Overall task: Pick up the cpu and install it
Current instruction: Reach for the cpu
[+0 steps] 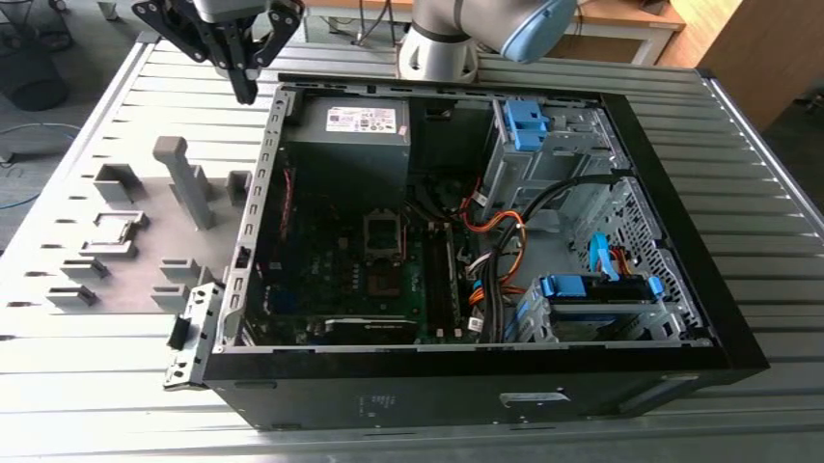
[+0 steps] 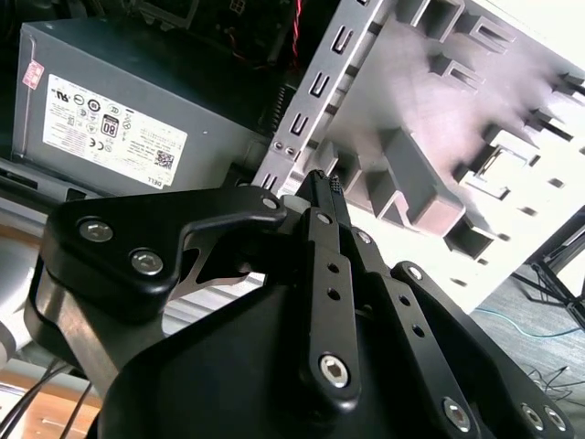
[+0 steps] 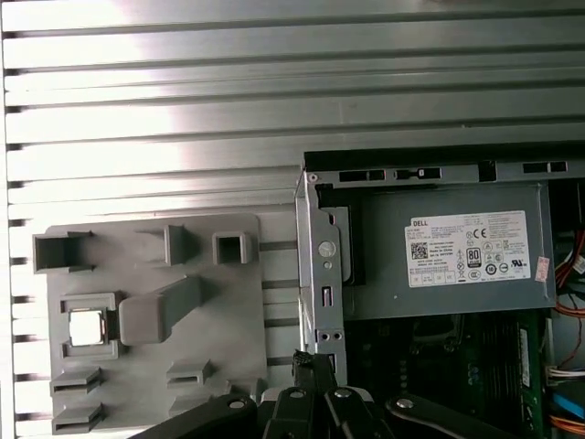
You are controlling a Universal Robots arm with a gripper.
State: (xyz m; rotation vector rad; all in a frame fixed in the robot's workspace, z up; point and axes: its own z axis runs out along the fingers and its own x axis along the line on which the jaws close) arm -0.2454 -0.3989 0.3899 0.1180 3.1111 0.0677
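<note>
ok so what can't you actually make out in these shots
Exterior view: the dark rectangular metal socket frame is too small to tell whether it is open or empty.
First wrist view: the small flat silvery square cpu sits in the grey plastic holder plate; its corner marking is too small to see.
Exterior view: the green motherboard has its near edge hidden behind the black computer case wall.

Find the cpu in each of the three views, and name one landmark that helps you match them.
Exterior view: the cpu lies on the grey tray, near the tall grey block.
First wrist view: the cpu sits in a framed holder beside that block.
Second wrist view: I cannot make it out; the holder lies beyond the block.
Shared landmark: the tall grey block.
</note>
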